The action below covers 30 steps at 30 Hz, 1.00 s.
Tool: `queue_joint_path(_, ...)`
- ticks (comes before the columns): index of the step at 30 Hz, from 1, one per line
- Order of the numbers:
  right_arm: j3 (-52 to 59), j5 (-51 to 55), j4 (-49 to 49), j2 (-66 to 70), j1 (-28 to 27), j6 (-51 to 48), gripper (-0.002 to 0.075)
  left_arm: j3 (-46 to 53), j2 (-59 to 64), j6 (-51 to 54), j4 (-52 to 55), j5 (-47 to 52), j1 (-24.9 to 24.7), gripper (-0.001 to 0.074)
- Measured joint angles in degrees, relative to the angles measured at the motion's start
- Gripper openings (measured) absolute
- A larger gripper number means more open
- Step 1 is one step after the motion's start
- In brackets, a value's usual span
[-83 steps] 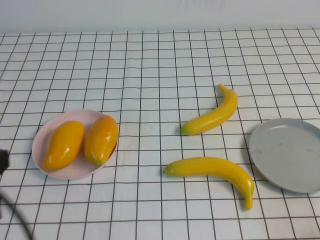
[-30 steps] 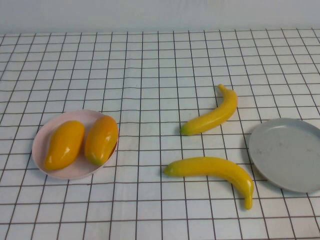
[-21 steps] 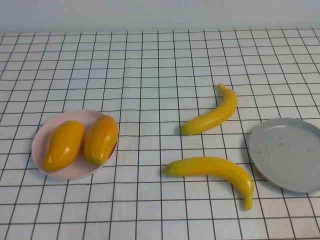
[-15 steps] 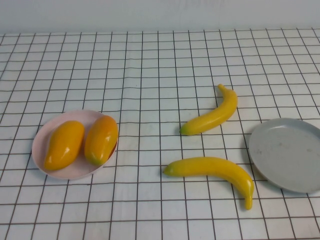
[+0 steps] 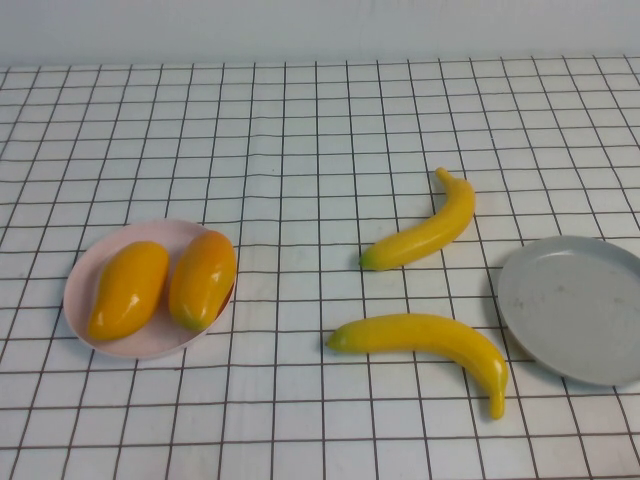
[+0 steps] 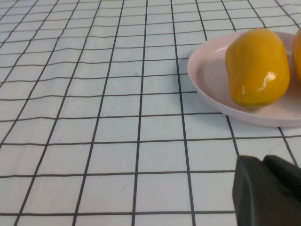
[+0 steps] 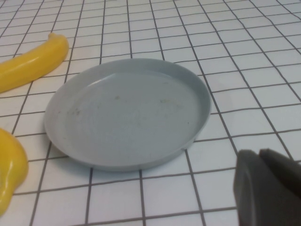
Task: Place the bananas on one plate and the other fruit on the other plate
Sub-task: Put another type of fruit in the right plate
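Note:
Two orange-yellow oval fruits [image 5: 127,288] [image 5: 203,278] lie side by side on the pale pink plate [image 5: 75,300] at the left. Two bananas lie on the cloth right of centre, one farther [image 5: 425,235], one nearer [image 5: 430,335]. The light grey plate [image 5: 575,305] at the right holds nothing. Neither gripper shows in the high view. In the left wrist view my left gripper [image 6: 263,162] is shut and empty, just short of the pink plate [image 6: 211,89] and one fruit [image 6: 257,66]. In the right wrist view my right gripper [image 7: 260,155] is shut and empty near the grey plate [image 7: 127,110], with the bananas [image 7: 30,63] [image 7: 9,169] at the left.
A white cloth with a black grid [image 5: 300,150] covers the whole table. A pale wall runs along the far edge.
The dark part of my left arm that showed at the high view's lower left edge 2.8 s ago is gone. Fruit and plates have not moved.

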Motion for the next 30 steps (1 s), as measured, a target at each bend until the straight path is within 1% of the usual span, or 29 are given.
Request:
queue_joint_path(13, 0.00, 0.00, -0.31, 0.00, 0.00, 0.00, -0.0017, 0.00, 0.00, 0.00, 0.00, 0.00, 0.00, 0.0000)
queue_joint_path(15, 0.00, -0.11, 2.47, 0.00, 0.00, 0.00, -0.0016, 0.00, 0.00, 0.00, 0.00, 0.00, 0.00, 0.0000)
queue_joint_path(17, 0.11, -0.73, 11.75, 0.00, 0.00, 0.00, -0.0017, 0.00, 0.00, -0.10, 0.00, 0.00, 0.00, 0.0000)
queue_joint_path(20, 0.11, -1.75, 33.53, 0.00, 0.00, 0.00, -0.0016, 0.00, 0.00, -0.10, 0.00, 0.00, 0.00, 0.0000)
queue_joint_path(23, 0.11, -4.46, 48.54, 0.00, 0.00, 0.00, -0.0017, 0.00, 0.00, -0.10, 0.00, 0.00, 0.00, 0.0000)
queue_joint_path(26, 0.11, -6.86, 54.62, 0.00, 0.00, 0.00, -0.0017, 0.00, 0.00, -0.10, 0.00, 0.00, 0.00, 0.0000)
queue_joint_path(30, 0.11, -7.78, 56.43, 0.00, 0.00, 0.00, -0.0017, 0.00, 0.00, -0.10, 0.00, 0.00, 0.00, 0.0000)
